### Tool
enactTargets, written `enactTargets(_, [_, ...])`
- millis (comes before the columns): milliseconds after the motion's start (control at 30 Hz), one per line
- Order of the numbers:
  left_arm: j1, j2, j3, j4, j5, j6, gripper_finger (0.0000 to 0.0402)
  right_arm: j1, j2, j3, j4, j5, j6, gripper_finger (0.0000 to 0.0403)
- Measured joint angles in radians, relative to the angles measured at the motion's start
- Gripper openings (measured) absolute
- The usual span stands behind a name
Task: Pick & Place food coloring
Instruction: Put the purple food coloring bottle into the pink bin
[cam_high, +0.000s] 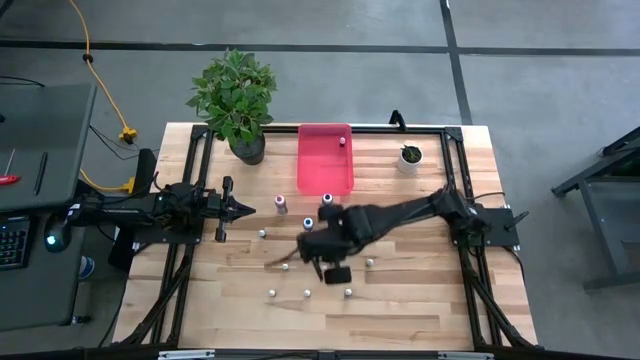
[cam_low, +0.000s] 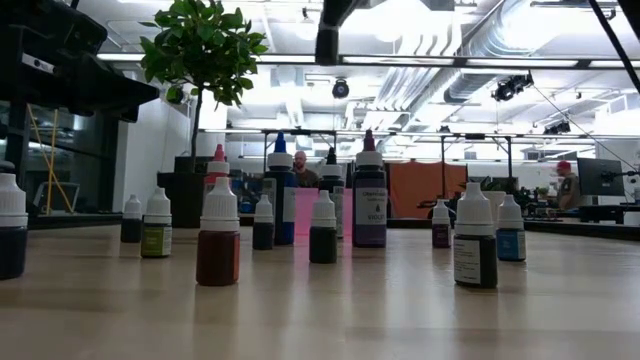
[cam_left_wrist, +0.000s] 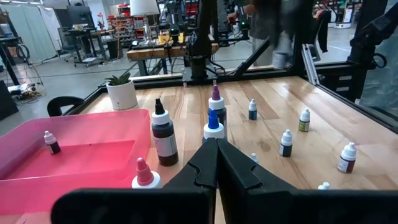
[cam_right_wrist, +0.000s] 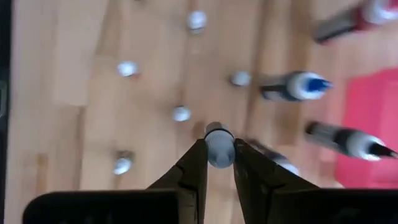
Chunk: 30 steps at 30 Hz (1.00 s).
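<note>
The right wrist view alone showed the right gripper (cam_right_wrist: 219, 155) pinching 1 small white-capped food coloring bottle (cam_right_wrist: 218, 144) between its 2 dark fingers (cam_right_wrist: 194, 171). From above, that gripper (cam_high: 318, 246) hung over the wooden table (cam_high: 420, 300) just in front of the shallow pink plastic tray (cam_high: 325, 165), its grip hidden by the arm. The other white-capped bottles (cam_high: 271, 293) stood scattered on the wood before the tray; 1 tiny bottle (cam_high: 342, 142) stood inside the tray's far corner. The left gripper (cam_high: 245, 208), fingers pressed together, waited left of the tray. The low view showed a person in the room beyond.
</note>
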Motion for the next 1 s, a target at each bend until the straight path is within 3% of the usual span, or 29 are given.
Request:
enactTargets(433, [0.000,0.000,0.000,0.000,0.000,0.000,0.0000,-0.221,-0.117,-0.008,0.002,-0.039,0.057,0.0057])
enactTargets(633, [0.000,0.000,0.000,0.000,0.000,0.000,0.0000,-0.357,-0.118,-0.008,0.076,-0.091,0.078,0.0057])
enactTargets(1000, [0.000,0.000,0.000,0.000,0.000,0.000,0.0000,-0.590,-0.063,-0.007,0.206,-0.051,0.125,0.0057])
